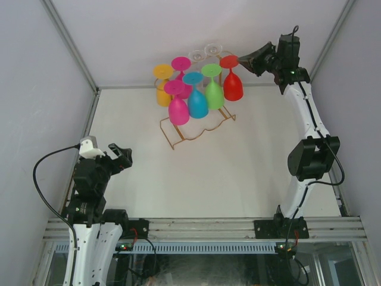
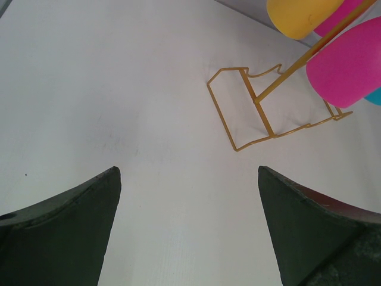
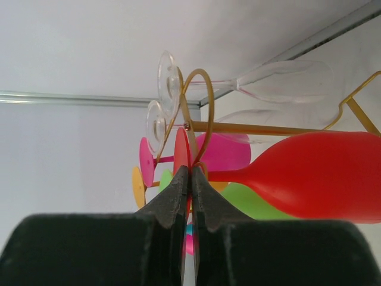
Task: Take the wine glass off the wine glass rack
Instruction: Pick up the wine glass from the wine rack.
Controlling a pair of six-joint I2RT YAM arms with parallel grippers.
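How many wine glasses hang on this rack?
8 on the gold wire rack: pink glass, blue glass, green glass, red glass left to right; yellow glass, magenta glass behind; two clear glasses rearmost. More may be hidden.

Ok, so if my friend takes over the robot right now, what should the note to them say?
Left tool: open, empty, well above the table, away from the wine glass rack.
Right tool: shut on the foot of the red wine glass, by the rack's curled loop.
Done: the glass is gripped. It hangs upside down on the rack.
Left: probably slide the foot out past the loop and carry the glass away, minding the green glass beside it.
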